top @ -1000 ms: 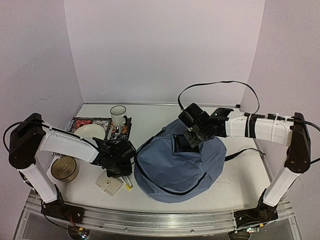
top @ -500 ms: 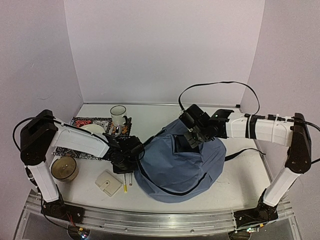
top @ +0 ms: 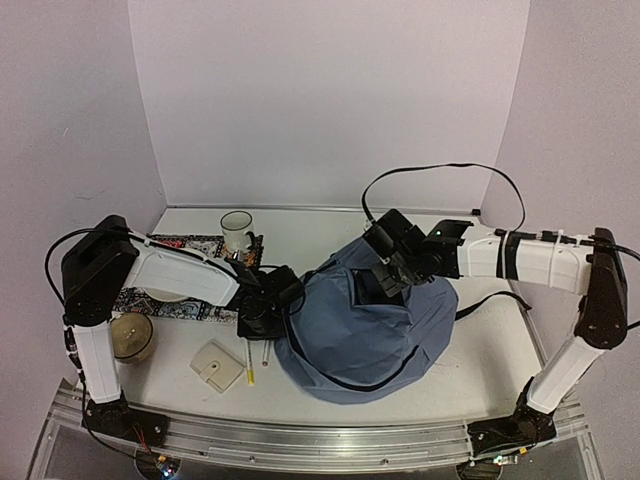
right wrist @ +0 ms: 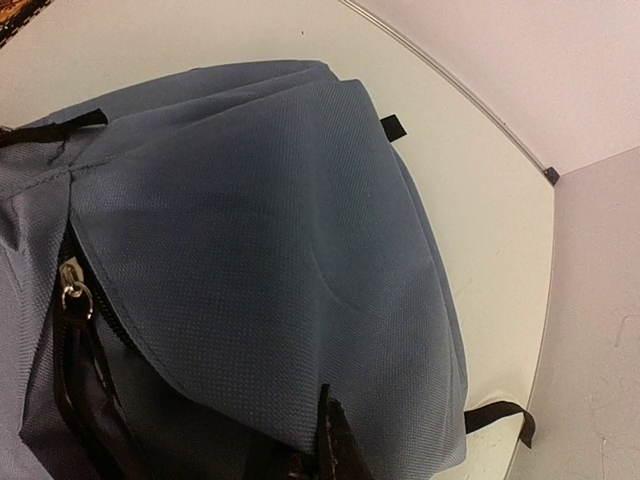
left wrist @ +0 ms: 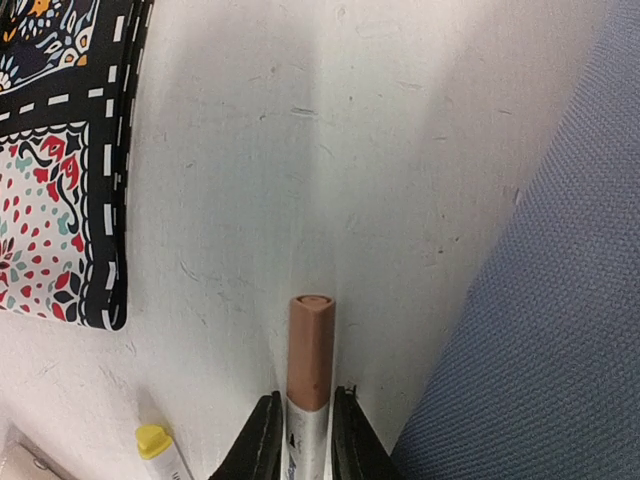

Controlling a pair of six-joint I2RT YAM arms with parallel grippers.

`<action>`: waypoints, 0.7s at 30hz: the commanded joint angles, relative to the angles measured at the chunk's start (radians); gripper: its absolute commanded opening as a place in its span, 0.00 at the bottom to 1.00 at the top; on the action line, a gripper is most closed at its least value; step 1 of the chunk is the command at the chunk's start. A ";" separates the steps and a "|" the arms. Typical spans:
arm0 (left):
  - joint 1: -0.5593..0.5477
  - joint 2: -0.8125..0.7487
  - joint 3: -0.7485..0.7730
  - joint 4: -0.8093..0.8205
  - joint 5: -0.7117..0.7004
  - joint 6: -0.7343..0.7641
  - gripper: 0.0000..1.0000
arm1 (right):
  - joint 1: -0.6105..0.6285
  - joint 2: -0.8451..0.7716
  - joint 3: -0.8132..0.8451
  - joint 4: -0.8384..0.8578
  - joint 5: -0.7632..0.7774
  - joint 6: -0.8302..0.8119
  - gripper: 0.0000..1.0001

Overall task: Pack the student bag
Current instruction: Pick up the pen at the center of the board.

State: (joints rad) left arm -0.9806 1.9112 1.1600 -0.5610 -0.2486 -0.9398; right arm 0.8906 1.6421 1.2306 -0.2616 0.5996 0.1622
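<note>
Lining up over a writing tool beside the bag, by my read: left gripper (left wrist: 303,408) is open around a slim marker (left wrist: 310,345) with a matte brown triangular cap and a shiny silver barrel, cap end pointing away from the wrist. It lies on the white table (left wrist: 300,150), just beside the soft blue-grey woven-fabric student bag (left wrist: 560,300).

Bag is a slumped dome at table centre (top: 350,330), between the two arms, black strap trailing off its right side.

Right gripper (right wrist: 322,440) is pinched shut on the edge of the bag's top flap and holds it up. Under the flap I see a dark opening, black zipper tape and a metal pull. Fabric has a fine canvas weave, limp, creases easily.

Next move, as I judge it: grip the marker, lift it above the bag wall, swing right over the gap under the flap, tip it cap-first and let go. Mouth is narrow and soft, so the flap must be up.

Not yet packed: a yellow-capped pen (left wrist: 155,440) near the left fingers, a flat beige square case (top: 218,367), a floral black-bordered cloth (left wrist: 50,200), a white mug (top: 237,232).
</note>
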 commanded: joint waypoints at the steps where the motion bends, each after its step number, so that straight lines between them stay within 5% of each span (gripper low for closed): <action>1: 0.002 0.101 -0.022 -0.106 0.065 0.045 0.18 | -0.005 -0.062 0.000 -0.011 0.057 0.019 0.00; 7: 0.002 0.065 0.004 -0.112 0.068 0.055 0.00 | -0.006 -0.066 0.006 -0.011 0.053 0.019 0.01; 21: 0.010 -0.266 0.112 -0.060 -0.006 -0.001 0.00 | -0.005 -0.067 0.046 -0.010 -0.009 0.007 0.00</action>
State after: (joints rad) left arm -0.9755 1.7783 1.2005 -0.6581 -0.2426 -0.9170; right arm 0.8906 1.6287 1.2293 -0.2626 0.5842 0.1616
